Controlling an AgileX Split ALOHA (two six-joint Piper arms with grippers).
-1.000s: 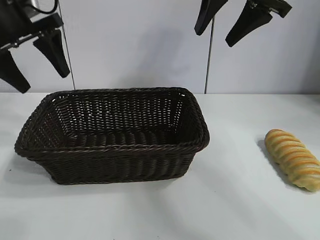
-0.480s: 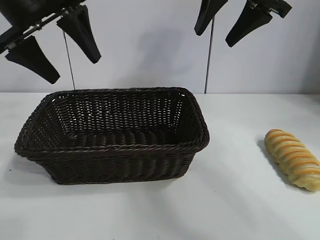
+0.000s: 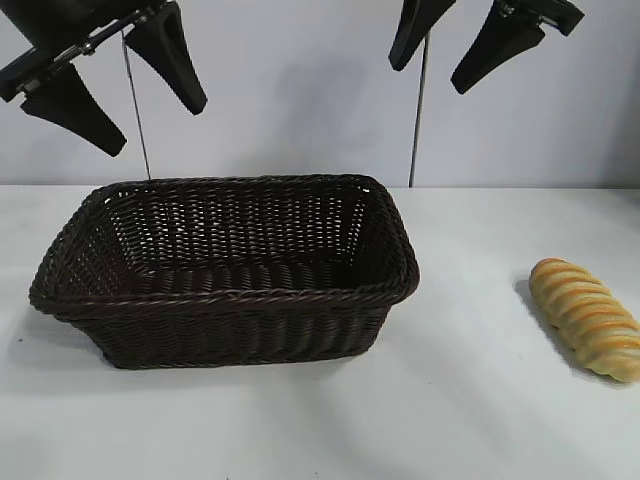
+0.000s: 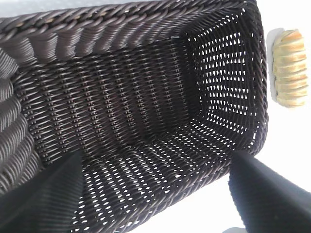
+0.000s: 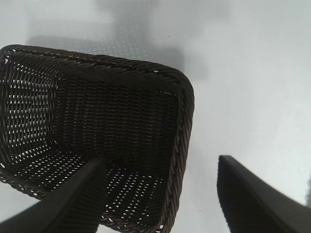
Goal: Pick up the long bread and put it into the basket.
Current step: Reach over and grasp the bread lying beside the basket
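The long bread point(image 3: 588, 317), a golden twisted loaf with orange-brown stripes, lies on the white table at the right, apart from the basket; the left wrist view shows the long bread point(image 4: 290, 68) beyond the basket's end. The dark brown woven basket point(image 3: 230, 297) stands left of centre with nothing in it. High above its left end hangs my left gripper point(image 3: 155, 122), open and holding nothing. My right gripper point(image 3: 428, 78) hangs open high above the basket's right end, also holding nothing. In the wrist views, the left gripper point(image 4: 155, 191) and right gripper point(image 5: 160, 194) each look down on the basket.
The white table point(image 3: 470, 400) runs bare between the basket and the bread and along the front. A pale wall point(image 3: 300, 90) with two thin vertical lines stands behind.
My left gripper has risen and swung rightward from the far left edge to above the basket's left end. The right gripper, bread and basket have not moved.
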